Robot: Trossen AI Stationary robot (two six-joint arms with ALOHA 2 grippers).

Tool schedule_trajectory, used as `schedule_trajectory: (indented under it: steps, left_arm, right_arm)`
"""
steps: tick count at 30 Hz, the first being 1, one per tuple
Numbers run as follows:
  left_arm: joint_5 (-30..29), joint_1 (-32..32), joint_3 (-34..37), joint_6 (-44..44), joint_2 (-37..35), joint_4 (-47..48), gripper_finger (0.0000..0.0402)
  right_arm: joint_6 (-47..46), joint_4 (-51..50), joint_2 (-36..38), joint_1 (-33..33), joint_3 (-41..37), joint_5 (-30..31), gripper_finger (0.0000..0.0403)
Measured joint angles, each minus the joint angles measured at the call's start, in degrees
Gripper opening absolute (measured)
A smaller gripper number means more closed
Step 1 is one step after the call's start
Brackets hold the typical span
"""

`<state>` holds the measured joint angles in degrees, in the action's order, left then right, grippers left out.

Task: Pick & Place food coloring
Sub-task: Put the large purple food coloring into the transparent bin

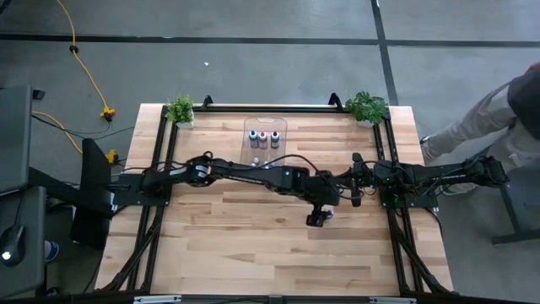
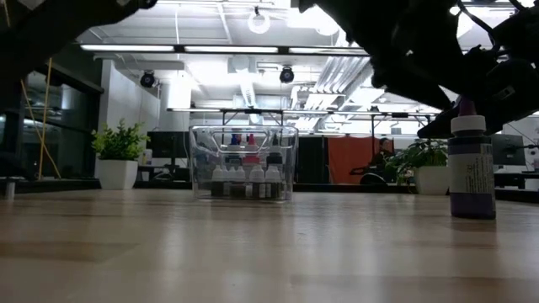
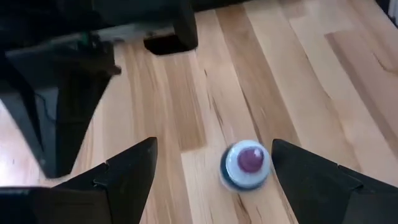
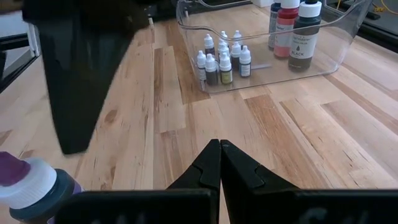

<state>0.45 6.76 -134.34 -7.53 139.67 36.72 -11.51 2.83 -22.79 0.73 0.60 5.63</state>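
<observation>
A purple food coloring bottle [image 3: 247, 165] with a white cap stands upright on its base on the wood table, right of centre [image 1: 328, 214] [image 2: 472, 168]. My left gripper [image 3: 214, 171] is open above it, one finger on either side of the cap, apart from it [image 1: 318, 218]. My right gripper [image 4: 219, 163] is shut and holds nothing, just to the right of the bottle [image 1: 346, 181]; the same bottle [image 4: 31, 186] shows beside it. Several tiny white-capped bottles [image 4: 222, 56] and three larger ones [image 4: 292, 28] stand inside the clear plastic bin [image 1: 264, 139].
The clear bin [image 2: 244, 164] sits at the table's far middle. Two small potted plants [image 1: 180, 110] [image 1: 367, 107] stand at the far corners. Both arms cross over the table's middle. Bare wood lies toward the near edge. A person's legs [image 1: 481, 118] show beyond the right side.
</observation>
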Motion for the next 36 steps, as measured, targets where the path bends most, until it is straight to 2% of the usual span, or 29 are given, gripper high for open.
schedule_trajectory:
  steps: [7,22,36]
  left_arm:
    - [-0.1,0.0,0.0,-0.2,1.3,2.0,0.0310]
    - [2.0,0.0,0.0,-0.1,1.8,0.2,0.0310]
    - [0.6,-0.8,0.1,-0.1,1.6,0.7,0.0310]
  right_arm:
    - [0.0,0.0,0.0,0.0,0.0,0.0,0.0000]
    - [0.0,0.0,-0.1,0.0,0.0,0.0,0.0000]
    - [0.0,0.0,-0.1,0.0,0.0,0.0,0.0000]
